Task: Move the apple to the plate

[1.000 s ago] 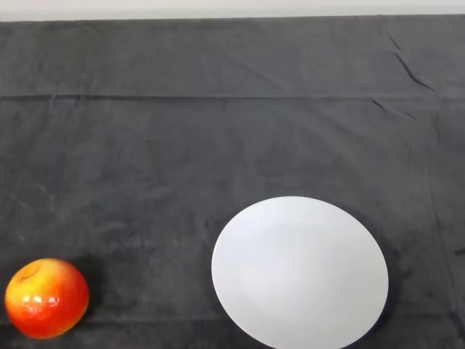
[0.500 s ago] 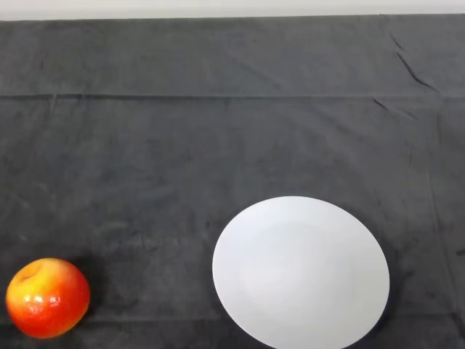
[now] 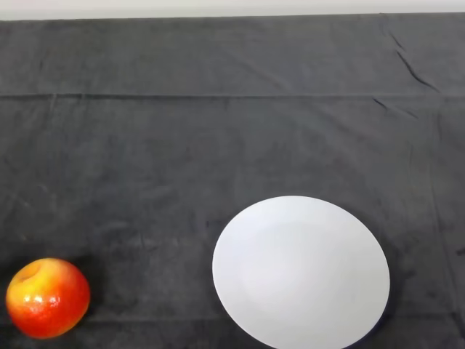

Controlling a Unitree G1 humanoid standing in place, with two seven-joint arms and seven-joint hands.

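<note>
1. Nothing of the robot shows over the table, so this list starts with the objects.
2. Round, glossy red-and-yellow apple point(image 3: 48, 297) sits at the near left corner of the cloth.
3. Smooth, round white plate point(image 3: 301, 272) lies well apart, near the front edge.
4. Dark, napped cloth point(image 3: 218, 138) shows faint creases.

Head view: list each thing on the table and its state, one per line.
apple: resting on the dark cloth at the near left, apart from the plate, not held, stem dimple tilted up and to the left.
plate: white, lying flat on the cloth, to the right of the apple, nothing on it.
dark cloth: spread over the table, with a few creases near the far right.
</note>
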